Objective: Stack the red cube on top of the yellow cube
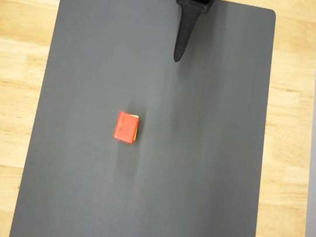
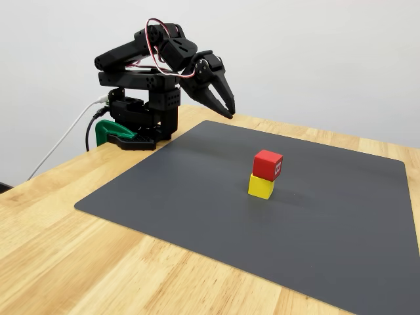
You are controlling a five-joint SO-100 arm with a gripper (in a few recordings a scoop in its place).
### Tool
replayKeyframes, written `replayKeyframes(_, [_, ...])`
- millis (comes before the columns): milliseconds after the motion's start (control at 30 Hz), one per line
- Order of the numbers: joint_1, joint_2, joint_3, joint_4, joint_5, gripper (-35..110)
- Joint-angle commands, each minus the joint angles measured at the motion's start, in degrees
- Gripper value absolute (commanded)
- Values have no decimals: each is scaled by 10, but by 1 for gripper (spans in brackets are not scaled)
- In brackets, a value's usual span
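The red cube [image 2: 268, 164] rests on top of the yellow cube [image 2: 260, 186] near the middle of the dark mat. From above, the red cube [image 1: 125, 127] covers nearly all of the yellow cube [image 1: 136, 128], leaving a thin yellow strip along its right side. A small pale mark shows on the red cube's side face in the fixed view. My black gripper [image 2: 226, 109] is folded back near the arm's base, well away from the stack, its fingers together with nothing between them. In the overhead view the gripper [image 1: 178, 55] points down from the mat's top edge.
The dark grey mat [image 1: 193, 206] lies on a wooden table [image 1: 5, 73]. The arm's base with a green clamp [image 2: 108, 131] and cables stands at the table's far left corner. A pale wall is behind.
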Motion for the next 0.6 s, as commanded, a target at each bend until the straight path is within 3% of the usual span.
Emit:
replayKeyframes(0, [-10, 1, 1, 4, -24, 0])
replayKeyframes(567, [-36, 1, 1, 4, -61, 0])
